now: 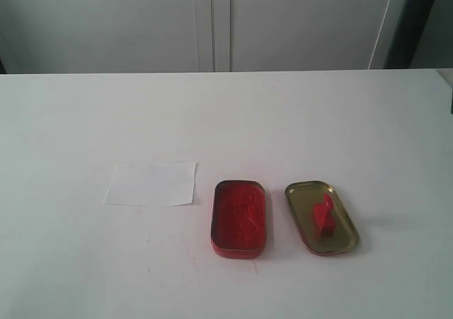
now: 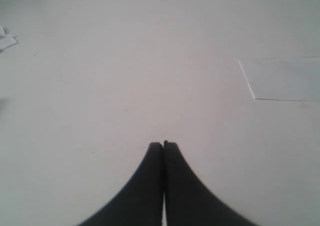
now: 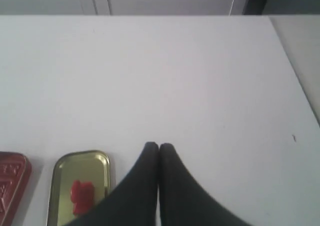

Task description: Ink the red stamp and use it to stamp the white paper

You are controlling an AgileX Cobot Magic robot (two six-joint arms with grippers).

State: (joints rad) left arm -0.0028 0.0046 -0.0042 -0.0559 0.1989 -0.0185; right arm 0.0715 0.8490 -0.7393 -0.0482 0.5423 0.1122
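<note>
The tiny red stamp [image 1: 323, 213] lies inside the gold-coloured tin lid [image 1: 342, 240] right of centre on the table; the right wrist view also catches the red stamp [image 3: 81, 196] in the tin lid [image 3: 80, 160]. The white paper [image 1: 151, 183] lies flat to the left of the red ink tin [image 1: 239, 218], and an edge of the white paper [image 2: 285, 78] shows in the left wrist view. My left gripper [image 2: 163, 145] is shut, empty, above bare table. My right gripper [image 3: 159, 146] is shut, empty, high above the table. Neither gripper shows in the exterior view.
The white table [image 1: 226, 121] runs back to a grey cabinet wall [image 1: 212, 22]. A corner of the red ink tin [image 3: 11, 183] shows in the right wrist view. A few paper scraps [image 2: 6, 39] lie far off in the left wrist view.
</note>
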